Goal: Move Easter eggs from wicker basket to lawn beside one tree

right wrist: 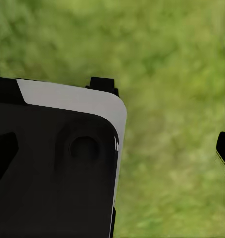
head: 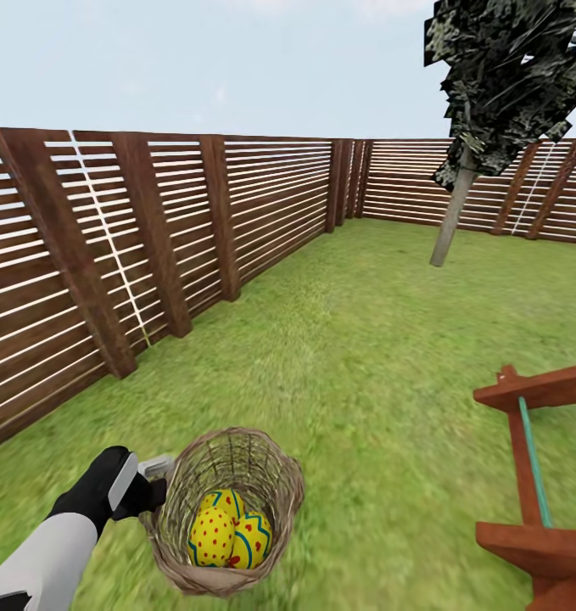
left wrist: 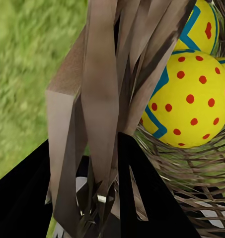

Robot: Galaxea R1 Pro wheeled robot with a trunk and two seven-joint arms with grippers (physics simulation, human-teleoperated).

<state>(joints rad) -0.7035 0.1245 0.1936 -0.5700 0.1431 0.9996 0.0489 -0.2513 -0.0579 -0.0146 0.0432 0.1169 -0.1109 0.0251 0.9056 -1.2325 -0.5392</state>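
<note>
the left gripper [head: 156, 482] clamps the rim of the wicker basket [head: 271, 475], twigs pinched between its fingers [left wrist: 142, 198] in the left wrist view. around the basket spreads the lawn [head: 355, 339], hemmed by the slatted fence [head: 152, 238]; well beyond the basket stands the tree [head: 454, 216], and nearer it, to the robot's right, the red-brown playset [head: 538, 501]. inside the basket lie the easter eggs [head: 213, 536], none yet out, so the task looks barely begun. the right gripper [right wrist: 164, 119] hangs over grass; whether it is wide or narrow cannot be told.
</note>
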